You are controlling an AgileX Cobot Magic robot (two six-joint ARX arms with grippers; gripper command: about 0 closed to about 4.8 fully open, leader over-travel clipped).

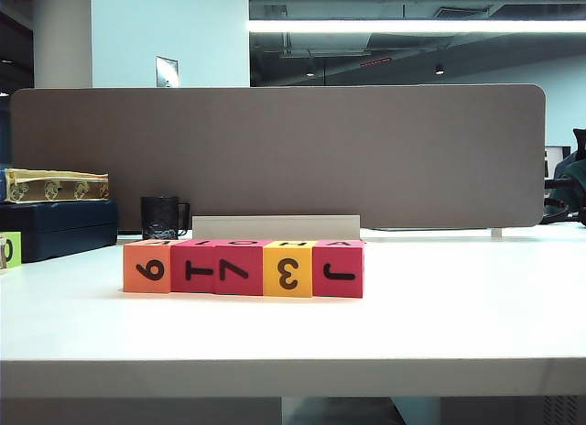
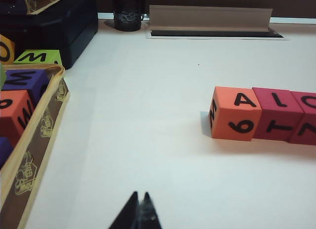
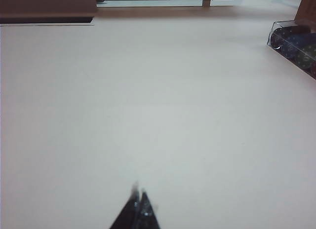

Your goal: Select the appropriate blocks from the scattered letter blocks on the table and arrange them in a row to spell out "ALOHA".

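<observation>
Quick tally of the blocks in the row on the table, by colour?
Orange block: 1
Pink-red blocks: 3
Yellow block: 1
Total: 5, side by side on the table.

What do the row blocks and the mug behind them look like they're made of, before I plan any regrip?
The blocks look like soft foam: matte, saturated colour, slightly rounded edges, printed black characters, though painted wood isn't excluded. The mug looks like dark glass or glazed ceramic, with faint glints on a patterned wall. Left gripper and right gripper sit shut over bare table.
</observation>
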